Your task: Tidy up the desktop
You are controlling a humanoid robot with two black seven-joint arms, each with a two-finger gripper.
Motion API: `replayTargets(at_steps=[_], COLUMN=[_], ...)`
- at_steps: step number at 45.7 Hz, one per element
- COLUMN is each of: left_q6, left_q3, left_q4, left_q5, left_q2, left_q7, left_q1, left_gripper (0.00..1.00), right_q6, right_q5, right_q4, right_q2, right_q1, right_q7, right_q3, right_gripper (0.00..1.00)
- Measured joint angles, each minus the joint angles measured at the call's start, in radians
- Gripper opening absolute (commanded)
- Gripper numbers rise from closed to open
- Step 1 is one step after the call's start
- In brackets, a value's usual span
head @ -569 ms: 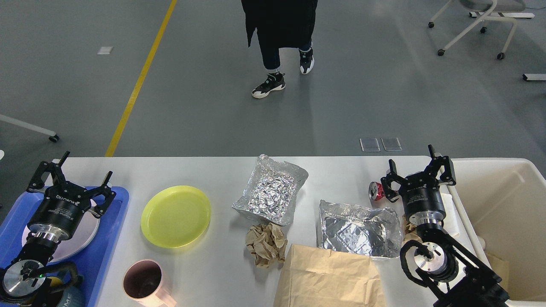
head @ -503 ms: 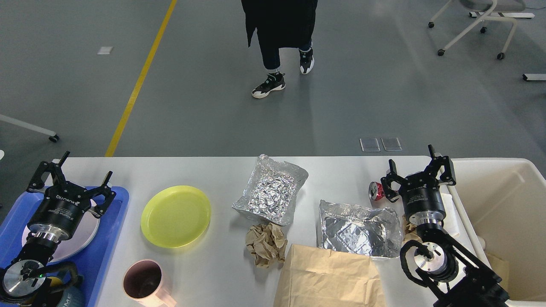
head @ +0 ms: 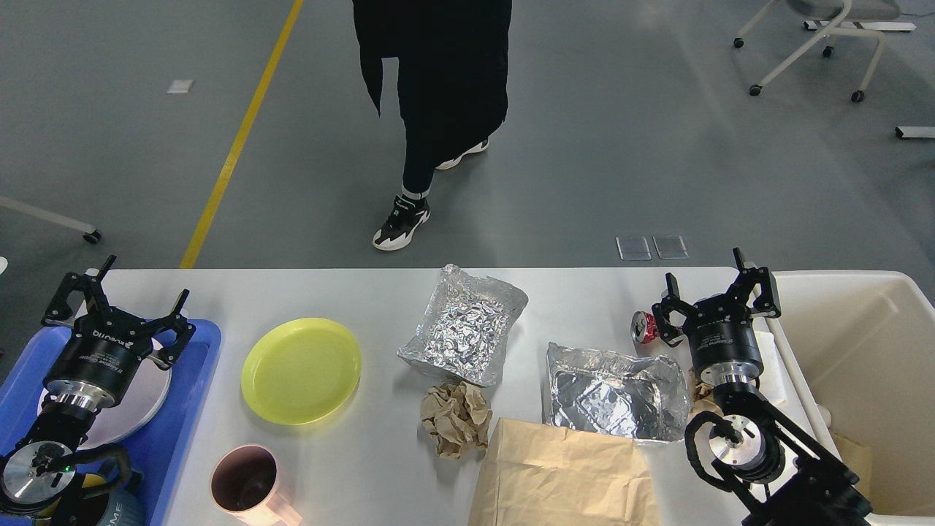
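The white desktop [head: 380, 292] spans the lower half of the view. On it lie a yellow-green plate [head: 301, 370], a pink cup [head: 245, 482], two crumpled foil trays [head: 464, 325] [head: 613, 391], a brown paper ball [head: 456, 418], a brown paper bag [head: 562, 475] and a red can [head: 644, 326]. My left gripper [head: 117, 288] hovers open and empty over the far end of a blue tray [head: 186, 424]. My right gripper [head: 712, 281] stands open and empty just right of the red can.
A white plate [head: 142, 398] rests in the blue tray. A cream-white bin [head: 855, 343] stands off the table's right end. A person in black [head: 431, 109] walks on the grey floor beyond the far edge. Chair legs [head: 811, 51] show at the top right.
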Motion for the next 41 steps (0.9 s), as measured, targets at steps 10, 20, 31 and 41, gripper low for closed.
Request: replayTargets(at_steps=[10, 20, 31, 41], left_q6=[0.003, 0.003, -0.004, -0.055], left_q3=[0.168, 0.668, 1.355, 1.929], left_q4=[0.043, 0.136, 0.144, 0.136], left_q5=[-0.001, 0.0, 0.001, 0.003], left_q2=[0.19, 0.499, 0.638, 0.613], left_q7=[-0.01, 0.002, -0.005, -0.006], left_q1=[-0.041, -0.363, -0.78, -1.257], left_gripper=[0.97, 0.97, 0.97, 0.97], right_q6=[0.0, 0.0, 0.0, 0.0], right_q5=[0.0, -0.001, 0.0, 0.0], right_q4=[0.0, 0.0, 0.0, 0.0], right_q2=[0.0, 0.0, -0.001, -0.001], right_q1=[0.0, 0.0, 0.0, 0.0], right_q7=[0.0, 0.0, 0.0, 0.0], right_q3=[0.0, 0.0, 0.0, 0.0], right_gripper=[1.0, 1.0, 1.0, 1.0])
